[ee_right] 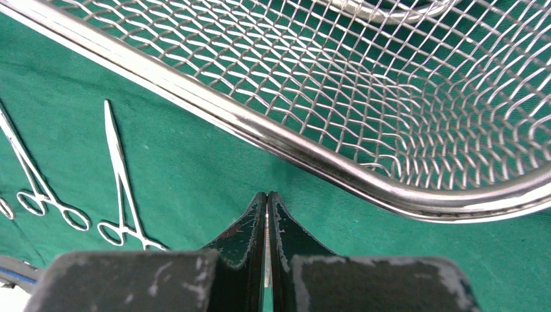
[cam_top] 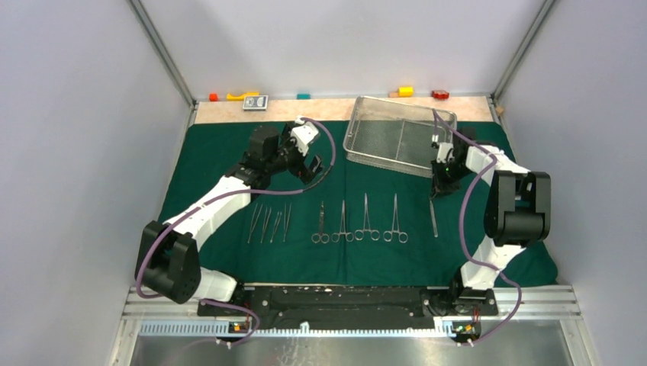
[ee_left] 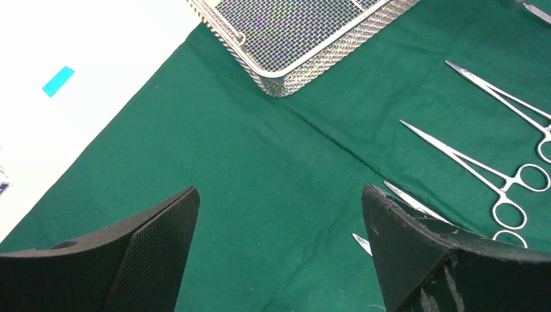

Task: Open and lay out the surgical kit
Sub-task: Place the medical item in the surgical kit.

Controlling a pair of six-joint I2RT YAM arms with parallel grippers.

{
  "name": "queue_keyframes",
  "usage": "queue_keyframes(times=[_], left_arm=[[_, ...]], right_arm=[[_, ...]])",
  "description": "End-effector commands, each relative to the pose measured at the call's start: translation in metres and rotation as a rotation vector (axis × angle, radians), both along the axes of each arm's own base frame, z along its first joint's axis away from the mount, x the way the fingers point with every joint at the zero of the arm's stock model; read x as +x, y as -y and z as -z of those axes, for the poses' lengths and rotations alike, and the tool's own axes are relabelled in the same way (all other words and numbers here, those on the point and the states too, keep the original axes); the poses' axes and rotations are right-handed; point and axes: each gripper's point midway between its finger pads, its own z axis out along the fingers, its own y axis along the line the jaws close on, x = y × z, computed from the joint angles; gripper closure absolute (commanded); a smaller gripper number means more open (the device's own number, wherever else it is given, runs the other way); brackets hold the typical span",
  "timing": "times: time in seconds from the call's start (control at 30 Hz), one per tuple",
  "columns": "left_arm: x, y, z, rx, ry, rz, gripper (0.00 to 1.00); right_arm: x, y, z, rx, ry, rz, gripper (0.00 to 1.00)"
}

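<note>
The cloth (ee_left: pixel 260 162) beneath the left tool (ee_left: pixel 279 190) is seen in plain dark green, without pattern. Ahead of that tool, the wire-mesh tray (ee_left: pixel 325 55) is rendered in shiny silver, with a fine grid pattern. The left tool is coloured black, and a fine dotted texture is carried on its inner face. To its right, silver clamps (ee_left: pixel 484 166) are seen. A thin silver strip of a steel instrument (ee_right: pixel 266 240) is seen between the black fingers of the right tool (ee_right: pixel 267 196).

mesh tray (ee_right: pixel 292 155) cut off, clamp (ee_left: pixel 495 95) ring cropped
</note>
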Motion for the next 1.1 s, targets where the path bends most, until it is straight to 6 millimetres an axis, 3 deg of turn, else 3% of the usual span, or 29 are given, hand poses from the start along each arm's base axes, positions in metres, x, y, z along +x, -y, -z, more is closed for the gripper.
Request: queue_keyframes(times=[0.0, 0.57, 0.7, 0.87, 0.93, 1.07], left_arm=[[0.001, 0.003, -0.018, -0.036, 0.058, 0.014, 0.01], [0.002, 0.003, -0.017, -0.036, 0.055, 0.011, 0.01], [0.003, 0.003, -0.016, -0.035, 0.054, 0.011, 0.01], [0.003, 0.003, -0.015, -0.032, 0.053, 0.012, 0.01], [0.004, 0.003, -0.015, -0.029, 0.056, 0.011, 0.01], [0.005, 0.003, -0.016, -0.028, 0.060, 0.008, 0.01]], right_arm=[[0.003, -0.002, -0.007, 0.027, 0.030, 0.028, 1.00], [0.000, -0.002, 0.000, 0.028, 0.011, 0.041, 0.99], [0.000, -0.001, -0.001, 0.020, 0.014, 0.038, 0.92], [0.005, 0.000, -0.010, 0.015, 0.049, 0.029, 0.75], [0.008, 0.000, -0.017, 0.013, 0.076, 0.023, 0.68], [0.020, -0.003, -0.048, 0.028, 0.174, -0.007, 0.65]])
